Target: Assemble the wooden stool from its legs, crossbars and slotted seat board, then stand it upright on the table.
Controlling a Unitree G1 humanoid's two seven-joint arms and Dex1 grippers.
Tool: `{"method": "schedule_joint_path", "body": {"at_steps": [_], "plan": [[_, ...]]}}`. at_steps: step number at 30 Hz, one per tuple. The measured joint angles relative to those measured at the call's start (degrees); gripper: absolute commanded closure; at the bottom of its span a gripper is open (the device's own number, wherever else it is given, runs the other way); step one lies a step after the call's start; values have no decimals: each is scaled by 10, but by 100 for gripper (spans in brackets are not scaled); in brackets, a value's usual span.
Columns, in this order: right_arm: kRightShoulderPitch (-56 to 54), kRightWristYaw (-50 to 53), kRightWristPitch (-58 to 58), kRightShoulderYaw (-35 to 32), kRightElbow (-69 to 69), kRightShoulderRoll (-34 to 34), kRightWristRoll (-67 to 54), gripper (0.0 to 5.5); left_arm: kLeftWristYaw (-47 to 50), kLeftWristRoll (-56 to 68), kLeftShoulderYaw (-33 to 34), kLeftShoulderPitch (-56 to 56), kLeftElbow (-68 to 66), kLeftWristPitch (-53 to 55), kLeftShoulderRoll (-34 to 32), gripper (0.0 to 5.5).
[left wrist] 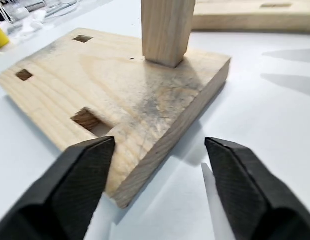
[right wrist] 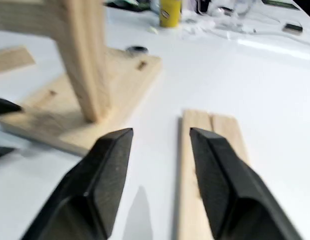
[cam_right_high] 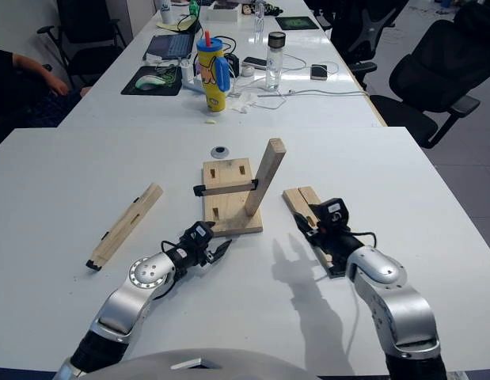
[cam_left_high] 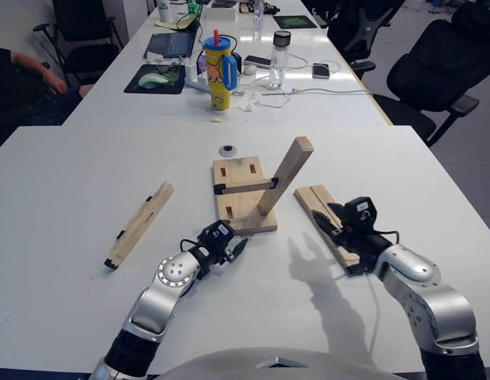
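Both hands low over the counter [cam_left_high: 70, 237].
Left hand [cam_left_high: 239, 247] spread wide at the board's [cam_left_high: 233, 198] near corner; right hand [cam_left_high: 327, 221] parted over the flat slats [cam_left_high: 314, 197].

on the far table [cam_left_high: 332, 107] a yellow cup [cam_left_high: 218, 73] and a clear bottle [cam_left_high: 279, 59] are stood upright, with a mouse [cam_left_high: 153, 79] and a laptop [cam_left_high: 172, 41] to their left. a small round disc [cam_left_high: 228, 150] is seen nearer, at the middle. a black chair [cam_left_high: 434, 71] is placed far right.
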State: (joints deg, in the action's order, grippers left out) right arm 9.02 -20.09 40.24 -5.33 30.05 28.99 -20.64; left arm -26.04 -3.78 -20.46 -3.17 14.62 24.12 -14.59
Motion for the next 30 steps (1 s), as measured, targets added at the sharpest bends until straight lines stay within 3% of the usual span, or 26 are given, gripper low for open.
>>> {"method": "schedule_joint_path", "body": {"at_steps": [13, 30], "plan": [[19, -38, 2, -8, -83, 9, 13, 82, -36, 25, -15, 0, 20, -1, -18, 148], [37, -69, 69, 0, -53, 12, -11, 76, -21, 18, -18, 0, 20, -5, -20, 148]]}}
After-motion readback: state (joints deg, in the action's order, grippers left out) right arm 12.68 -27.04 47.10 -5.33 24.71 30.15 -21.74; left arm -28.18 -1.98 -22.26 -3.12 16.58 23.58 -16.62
